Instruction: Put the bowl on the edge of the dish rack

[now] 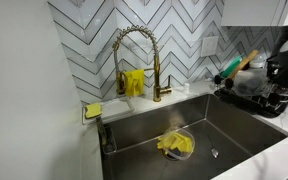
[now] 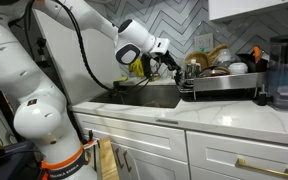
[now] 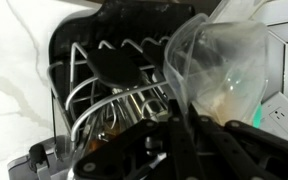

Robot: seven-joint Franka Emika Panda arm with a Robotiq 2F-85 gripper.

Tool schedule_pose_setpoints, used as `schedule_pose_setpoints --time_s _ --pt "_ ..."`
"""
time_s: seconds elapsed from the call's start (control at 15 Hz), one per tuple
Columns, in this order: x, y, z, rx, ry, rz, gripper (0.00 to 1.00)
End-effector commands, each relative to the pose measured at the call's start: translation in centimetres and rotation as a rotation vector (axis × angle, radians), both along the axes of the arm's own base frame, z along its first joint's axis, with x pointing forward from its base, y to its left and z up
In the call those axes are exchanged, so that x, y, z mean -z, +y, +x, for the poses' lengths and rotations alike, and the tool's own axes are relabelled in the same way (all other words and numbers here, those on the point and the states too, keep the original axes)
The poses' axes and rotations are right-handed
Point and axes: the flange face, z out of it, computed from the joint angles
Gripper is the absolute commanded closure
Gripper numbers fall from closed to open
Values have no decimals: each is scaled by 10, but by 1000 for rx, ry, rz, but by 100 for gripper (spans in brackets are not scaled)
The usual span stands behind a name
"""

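From my station, the tool filled the bottom of the wrist view as a dark mass. I could not separate its fingers cleanly from the shadow around them, but it looked clamped on the rim of the bowl. The glass rose straight out of the tool and tilted toward the lens, and its right side showed inside the view. Through its wall I saw only a brownish blur that I could not identify.

Just beyond the bowl lay the dish rack, with its wire prongs and dark tray edge below and to the left of the glass. I could not tell whether bowl and rack were touching. A wall outlet showed at the right edge.

In an exterior view the tool hung at the near end of the dish rack, above the white table. The bowl was too small and too clear to pick out there. The white arm reached in from the left.

In an exterior view the rack sat beside the sink, partly cut off at the right edge. A second clear bowl holding a yellow cloth lay in the basin, under the gold faucet.
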Motion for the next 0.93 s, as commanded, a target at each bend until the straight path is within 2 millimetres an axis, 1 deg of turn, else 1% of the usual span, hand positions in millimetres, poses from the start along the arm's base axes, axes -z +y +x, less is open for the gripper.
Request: schedule_pose_setpoints --time_s 0.0,0.07,0.13,0.2,0.4,0.47,0.6,0.8,0.87 --pt "22 -13 -5 30 80 12 98" --pt "21 -13 -5 32 82 13 98" --pt "22 -14 -5 37 83 11 93" --pt "22 -15 -5 39 85 10 73" --pt "27 -19 -4 50 103 8 54" --pt "28 -22 -4 55 106 5 45" --pt "23 -23 -3 57 93 0 28" --pt "14 -22 -1 45 67 -16 7" --pt "10 -21 -1 40 58 -22 1"
